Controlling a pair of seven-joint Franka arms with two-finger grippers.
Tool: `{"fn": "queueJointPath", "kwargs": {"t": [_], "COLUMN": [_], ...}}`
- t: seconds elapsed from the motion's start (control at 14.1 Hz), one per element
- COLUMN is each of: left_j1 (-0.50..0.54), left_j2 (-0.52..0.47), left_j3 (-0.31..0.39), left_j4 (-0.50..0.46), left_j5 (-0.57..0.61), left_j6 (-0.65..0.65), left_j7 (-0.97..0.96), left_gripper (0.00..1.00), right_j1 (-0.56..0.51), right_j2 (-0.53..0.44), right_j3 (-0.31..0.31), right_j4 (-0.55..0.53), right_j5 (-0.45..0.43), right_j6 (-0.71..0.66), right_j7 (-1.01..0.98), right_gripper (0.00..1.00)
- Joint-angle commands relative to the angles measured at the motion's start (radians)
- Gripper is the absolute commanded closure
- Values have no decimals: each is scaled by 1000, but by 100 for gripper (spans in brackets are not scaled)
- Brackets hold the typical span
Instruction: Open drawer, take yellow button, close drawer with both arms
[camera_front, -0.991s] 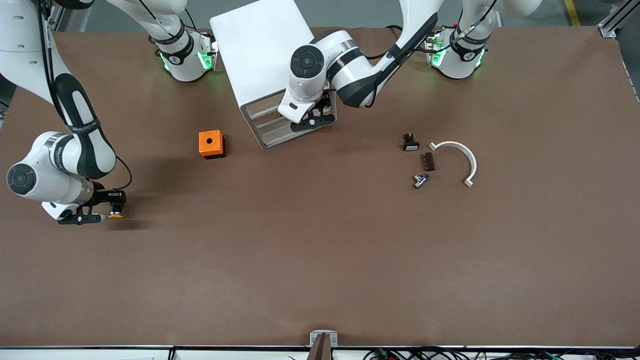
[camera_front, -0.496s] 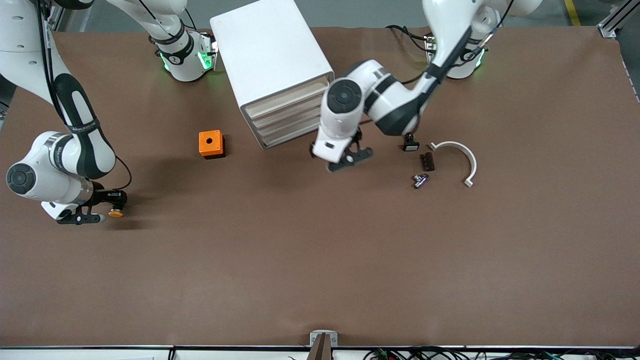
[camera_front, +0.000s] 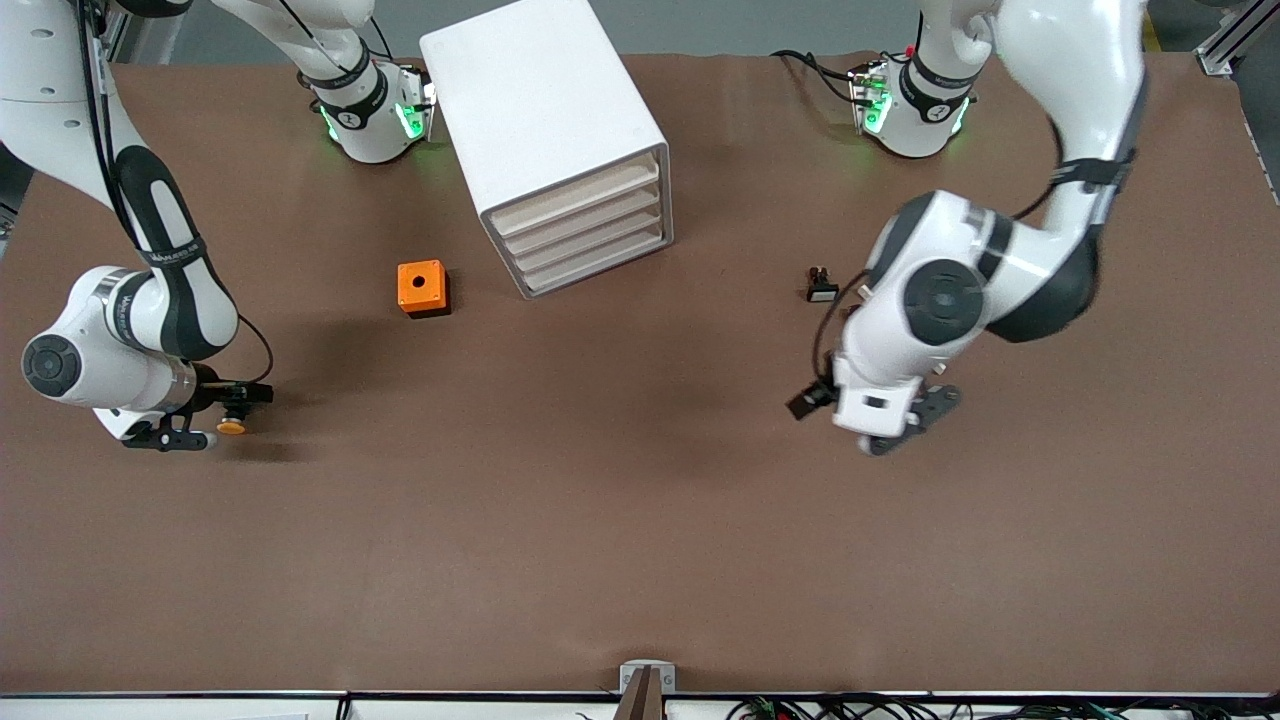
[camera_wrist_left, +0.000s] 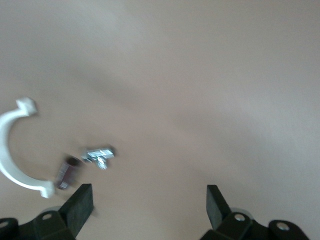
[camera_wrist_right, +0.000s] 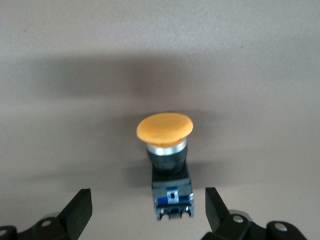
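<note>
The white cabinet (camera_front: 545, 120) stands with its uppermost drawer (camera_front: 577, 196) pushed in flush, like the two below it. The button (camera_front: 232, 427) lies on its side on the table toward the right arm's end. Its orange-yellow cap (camera_wrist_right: 165, 130) points away from the wrist. My right gripper (camera_front: 220, 415) is open around it. The black-and-blue body (camera_wrist_right: 172, 196) sits between the fingers (camera_wrist_right: 80, 209), touching neither. My left gripper (camera_front: 905, 425) hangs open and empty over bare table (camera_wrist_left: 149, 207), near the small parts.
An orange cube with a hole (camera_front: 421, 287) sits beside the cabinet. A small black part with a white face (camera_front: 822, 288) lies by the left arm. A white curved bracket (camera_wrist_left: 10, 150), a metal fitting (camera_wrist_left: 98, 154) and a dark brown piece (camera_wrist_left: 64, 172) lie close together.
My left gripper has left the cabinet front and swung out over the table toward the left arm's end. My right gripper has opened and let go of the button.
</note>
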Motion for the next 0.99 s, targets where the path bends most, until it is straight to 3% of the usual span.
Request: {"fn": "queueJointPath", "kwargs": {"t": [0.0,0.42,0.71,0.92], "left_j1": [94,224,267,271], "left_j2": [-67,-227,-339,-426], "left_j3": [-12,-13,0,66], "left_j4": [24,23,1,-25], "left_j5": [28,28,22,-7], "left_j6": [-91,-193,-245,-309], "left_j7": [105,361,546,714], "left_gripper": [0,0,0,0], "right_j1": [3,39,92,152], "right_j2": [-46,-140,-300,-431], "right_j3": [5,12,14,14], "right_j4": [23,261,260,255], "right_j5": [-12,-10,-6,7], "right_j6": [-66,-449,-527,-639], "right_j7": [30,27,27,33], "right_gripper": [0,0,0,0]}}
